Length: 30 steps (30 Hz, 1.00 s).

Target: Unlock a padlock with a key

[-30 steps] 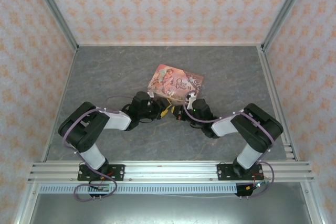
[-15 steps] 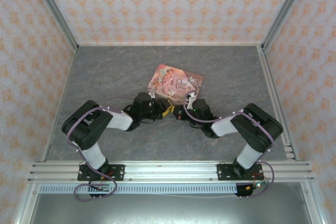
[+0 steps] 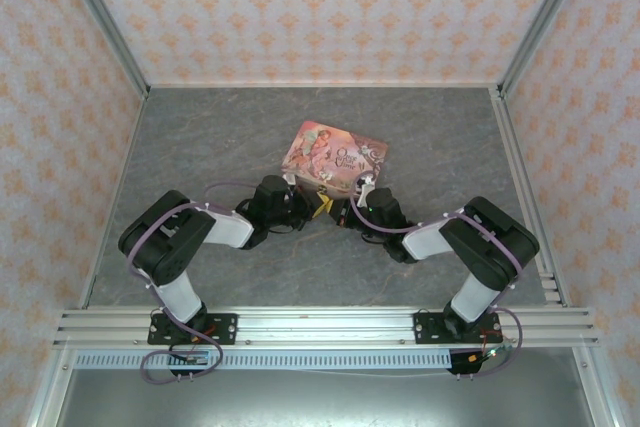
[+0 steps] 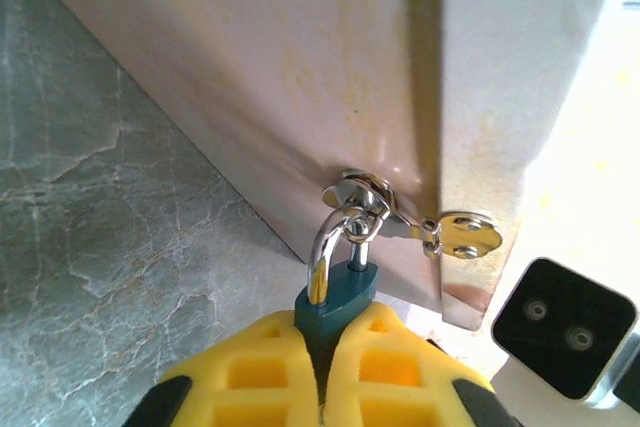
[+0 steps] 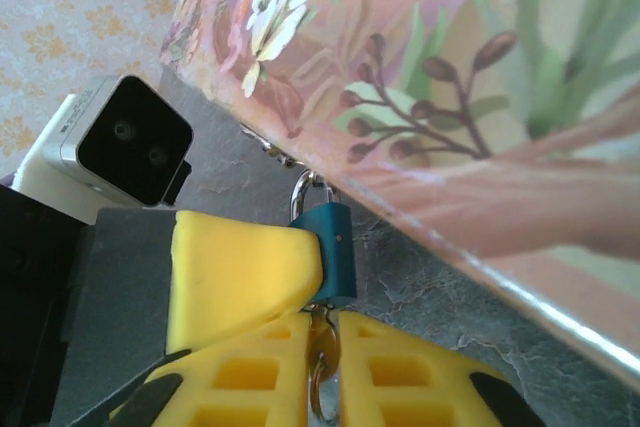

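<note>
The tiny blue-teal padlock [image 4: 336,294] hangs by its shiny shackle [image 4: 326,247] from the hasp ring [image 4: 362,194] on the pink box [image 3: 335,155]. My left gripper [image 4: 335,332] is shut on the padlock's body, yellow pads on either side. In the right wrist view the padlock [image 5: 334,247] sits just under the box's edge, with the left gripper's yellow finger [image 5: 240,272] against it. A brass key [image 5: 322,340] sticks up into the padlock's underside, and my right gripper [image 5: 323,347] is shut on it. The key's ring [image 5: 317,394] dangles below.
The picture-printed box [image 5: 450,77] lies on the grey marbled table [image 3: 200,147], close above both grippers. Each wrist camera shows in the other's view, the black housing [image 4: 560,327] and the other wrist's camera [image 5: 130,142]. Patterned walls enclose the table on three sides.
The left arm has edged slightly to the right, and its yellow fingertips have closed. The right arm and the box have stayed put.
</note>
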{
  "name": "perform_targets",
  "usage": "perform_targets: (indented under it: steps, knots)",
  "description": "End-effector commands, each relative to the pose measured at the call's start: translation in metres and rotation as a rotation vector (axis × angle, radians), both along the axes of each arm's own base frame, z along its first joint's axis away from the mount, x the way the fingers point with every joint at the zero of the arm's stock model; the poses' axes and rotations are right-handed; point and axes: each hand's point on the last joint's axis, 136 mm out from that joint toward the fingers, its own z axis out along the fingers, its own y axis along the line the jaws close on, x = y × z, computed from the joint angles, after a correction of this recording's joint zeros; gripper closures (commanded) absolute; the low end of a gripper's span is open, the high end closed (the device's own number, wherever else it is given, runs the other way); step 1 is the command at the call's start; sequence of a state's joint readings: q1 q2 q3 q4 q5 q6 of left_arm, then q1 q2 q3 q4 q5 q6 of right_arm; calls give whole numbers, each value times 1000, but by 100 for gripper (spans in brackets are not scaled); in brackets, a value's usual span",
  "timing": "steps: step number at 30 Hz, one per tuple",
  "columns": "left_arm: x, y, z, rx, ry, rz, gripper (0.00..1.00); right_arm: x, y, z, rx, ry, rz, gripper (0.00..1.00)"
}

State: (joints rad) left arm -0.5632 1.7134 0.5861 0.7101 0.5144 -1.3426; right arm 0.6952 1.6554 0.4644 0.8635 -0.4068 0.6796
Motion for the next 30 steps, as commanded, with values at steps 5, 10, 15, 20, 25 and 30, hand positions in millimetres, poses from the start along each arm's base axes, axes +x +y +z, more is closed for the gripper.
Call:
perform_targets:
  steps: [5,10,15,20,25,30]
  knots:
    - [3,2,14,30,-17,15,100,-1,-7,27,-54,-88,-2,64]
    - [-1,2,18,38,28,11,100,-11,-34,34,-210,-147,-15,54]
    - [-6,5,14,67,125,29,100,-22,-56,65,-344,-306,17,53]
    - [-6,-1,17,43,175,25,100,-37,-59,92,-517,-481,168,52]
    - [-5,-3,20,40,204,24,100,-42,-58,94,-772,-646,281,52]
    - [-8,-3,17,58,234,17,100,-47,-49,88,-988,-849,386,45]
